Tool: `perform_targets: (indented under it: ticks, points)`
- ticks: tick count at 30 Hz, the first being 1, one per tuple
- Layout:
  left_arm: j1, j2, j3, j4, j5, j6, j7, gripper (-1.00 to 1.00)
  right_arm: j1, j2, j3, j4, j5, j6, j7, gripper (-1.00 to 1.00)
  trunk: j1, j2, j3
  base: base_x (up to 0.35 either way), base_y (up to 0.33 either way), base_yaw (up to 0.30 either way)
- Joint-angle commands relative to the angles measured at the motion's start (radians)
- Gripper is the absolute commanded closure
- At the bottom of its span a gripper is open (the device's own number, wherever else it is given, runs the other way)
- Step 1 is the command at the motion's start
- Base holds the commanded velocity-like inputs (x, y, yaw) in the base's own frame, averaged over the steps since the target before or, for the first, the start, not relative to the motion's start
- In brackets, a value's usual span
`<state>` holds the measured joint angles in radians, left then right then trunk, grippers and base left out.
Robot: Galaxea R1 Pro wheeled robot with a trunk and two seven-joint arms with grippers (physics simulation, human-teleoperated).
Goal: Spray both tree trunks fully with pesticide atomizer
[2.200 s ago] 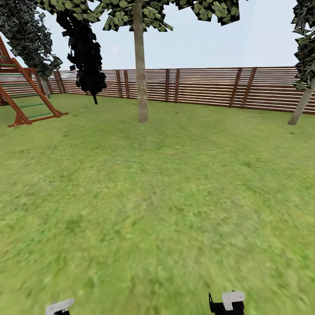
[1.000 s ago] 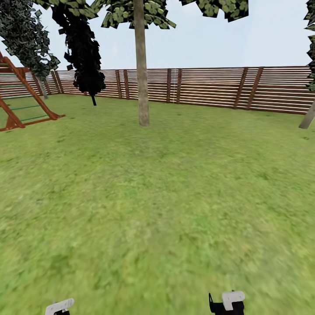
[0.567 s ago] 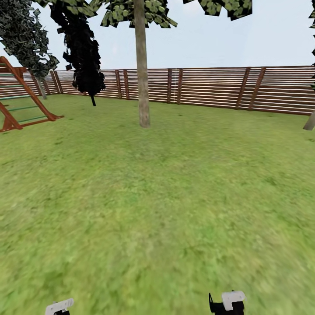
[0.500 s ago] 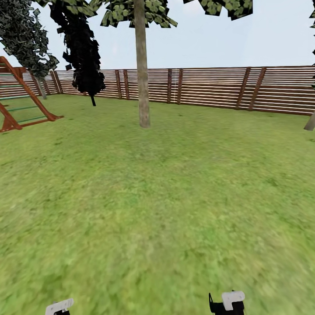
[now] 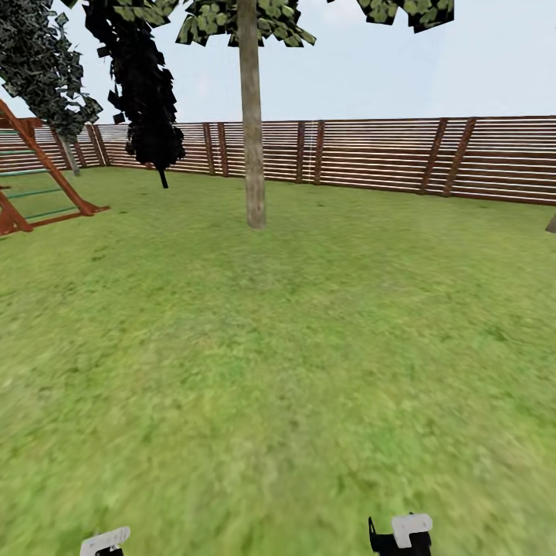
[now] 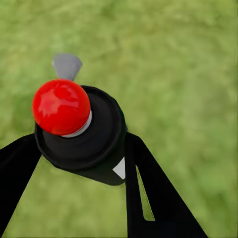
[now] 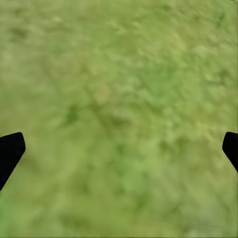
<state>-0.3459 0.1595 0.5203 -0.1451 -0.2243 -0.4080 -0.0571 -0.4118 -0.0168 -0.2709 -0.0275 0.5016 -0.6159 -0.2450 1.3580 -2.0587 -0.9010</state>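
Left hand (image 6: 79, 153) grips the pesticide atomizer (image 6: 79, 131) (red top up) over grass; right hand (image 7: 119, 148) spread wide.

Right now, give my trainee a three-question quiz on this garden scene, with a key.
1. True or false: the left gripper holds the pesticide atomizer.
2. What lies under the right gripper? A) concrete B) grass C) a stepping stone
3. Fill in: the tree trunk ahead stands in front of the wooden ____.

Key: 1 true; 2 B; 3 fence.
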Motion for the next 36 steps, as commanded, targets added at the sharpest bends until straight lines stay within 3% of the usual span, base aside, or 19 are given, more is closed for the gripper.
perform_targets:
  ticks: [1,36]
  points:
    - [-0.001,0.0,0.009,0.001,-0.006,-0.003,-0.006,1.0,-0.001,0.0,-0.005,0.001,0.011,-0.002,-0.007,-1.0,0.0,0.0,-0.001,0.338,0.071,0.0]
    - [-0.001,0.0,0.009,0.001,-0.006,-0.003,-0.006,1.0,-0.001,0.0,-0.005,0.001,0.011,-0.002,-0.007,-1.0,0.0,0.0,-0.001,0.338,0.071,0.0]
